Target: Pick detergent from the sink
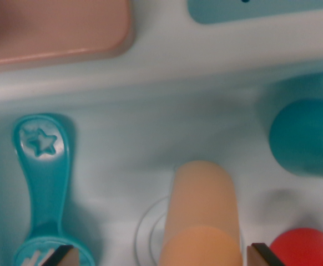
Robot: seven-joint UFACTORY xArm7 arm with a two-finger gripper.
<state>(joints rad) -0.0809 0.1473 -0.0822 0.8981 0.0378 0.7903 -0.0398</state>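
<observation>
One orange bottle, which I take to be the detergent [202, 213], lies in the sink [150, 133] directly between the two fingertips of the claw [160, 256], its length running away from the camera toward the sink's far wall. The claw stands apart: one dark fingertip shows at the bottom on the wrist view's left, the other on the wrist view's right, and neither appears to touch the bottle. The step in hand looks like the end of the approach, with the grasp not yet made. The next move calls for a closing squeeze on the bottle's sides and a lift.

Room is tight on both flanks. A teal star-handled utensil [44, 183] lies just outside the fingertip on the wrist view's left, its lower end right by that tip. A red round object [304, 247] sits just outside the other fingertip. A teal cup [306, 136] lies farther ahead on the wrist view's right, apart from the bottle. A drain ring [146, 235] shows under the bottle. Ahead, the sink floor is open up to its rim; beyond it, on the counter, rest a pink item [56, 25] and a teal item [261, 8].
</observation>
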